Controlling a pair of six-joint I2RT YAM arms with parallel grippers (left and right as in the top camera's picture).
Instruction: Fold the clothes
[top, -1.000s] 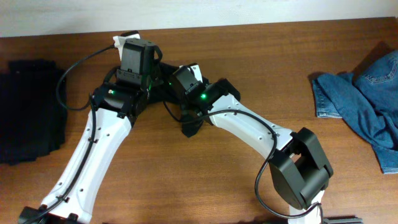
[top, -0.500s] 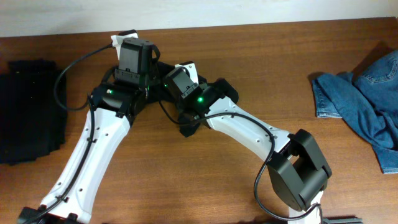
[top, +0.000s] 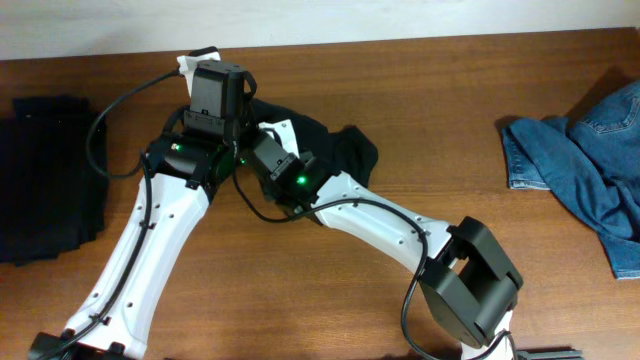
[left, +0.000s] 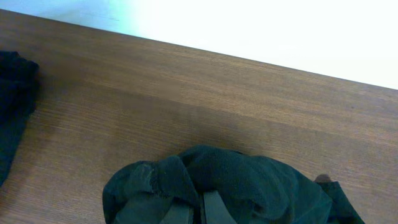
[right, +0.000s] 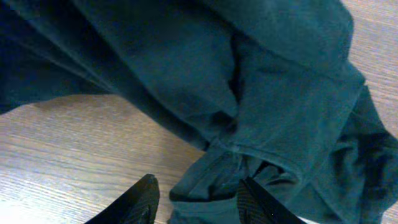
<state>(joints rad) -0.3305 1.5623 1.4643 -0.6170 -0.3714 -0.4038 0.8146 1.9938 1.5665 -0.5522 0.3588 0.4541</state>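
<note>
Swung leftward, the right end effector (right: 198, 194) is held apart with the black garment (right: 249, 93) directly ahead, its bunch clamped by the left end effector (left: 189, 210).

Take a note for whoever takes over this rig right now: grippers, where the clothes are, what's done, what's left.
Left gripper: shut on the crumpled black garment at mid-table.
Right gripper: open, jaws apart over the same garment's bunched edge, not gripping.
Black pile at the table's left edge: looks already folded.
Blue jeans at the right edge: crumpled, neither gripper near.
To do: spread and fold the held garment.
</note>
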